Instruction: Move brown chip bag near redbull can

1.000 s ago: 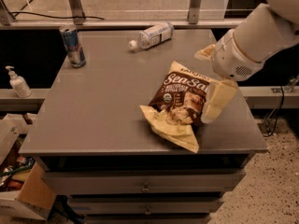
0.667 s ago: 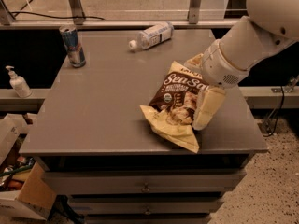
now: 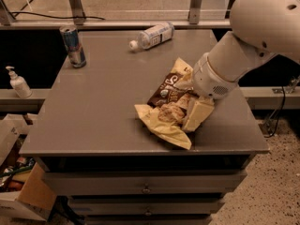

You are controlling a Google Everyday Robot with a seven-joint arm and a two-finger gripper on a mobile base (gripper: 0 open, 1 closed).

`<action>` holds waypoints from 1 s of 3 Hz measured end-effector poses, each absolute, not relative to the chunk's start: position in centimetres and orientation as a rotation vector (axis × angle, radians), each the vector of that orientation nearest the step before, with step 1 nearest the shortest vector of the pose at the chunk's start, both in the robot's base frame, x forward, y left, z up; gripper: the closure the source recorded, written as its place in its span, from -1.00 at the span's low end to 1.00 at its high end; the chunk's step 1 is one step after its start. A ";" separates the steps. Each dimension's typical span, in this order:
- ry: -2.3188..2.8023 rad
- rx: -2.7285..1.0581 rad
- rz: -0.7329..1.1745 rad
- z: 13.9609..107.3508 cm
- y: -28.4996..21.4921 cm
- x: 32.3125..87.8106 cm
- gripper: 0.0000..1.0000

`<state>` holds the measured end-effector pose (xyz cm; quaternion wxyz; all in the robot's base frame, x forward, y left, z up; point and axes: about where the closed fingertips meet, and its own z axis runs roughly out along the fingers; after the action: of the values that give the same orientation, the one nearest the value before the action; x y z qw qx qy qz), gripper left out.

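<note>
The tool point(image 3: 193, 108) presses into the chip bag point(image 3: 165, 93), well apart from the can point(image 3: 72, 46) across the bench point(image 3: 93, 111); its grip I cannot tell. The bag is probably light, crinkly and slippery, so pinch a mid-bag fold.

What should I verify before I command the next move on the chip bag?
1. Gripper at the brown chip bag: ok, it is down on the bag's right side.
2. Firm hold on the bag: cannot tell.
3. Redbull can upright at the table's far left corner: ok.
4. Tabletop between bag and can free of objects: ok.
5. Clear bottle out of that path: ok, it lies on its side at the far edge.
6. Bag near can: not ok, they sit far apart.
</note>
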<state>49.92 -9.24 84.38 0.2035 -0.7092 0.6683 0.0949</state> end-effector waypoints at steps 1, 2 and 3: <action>1.868 -1.982 0.273 84.0 -8.7 49.9 0.22; 1.822 -1.970 0.259 85.5 -7.3 51.2 0.69; 1.769 -1.936 0.228 87.7 -5.5 53.6 1.00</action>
<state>53.63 -5.55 87.70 0.2519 -0.7119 0.6502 0.0839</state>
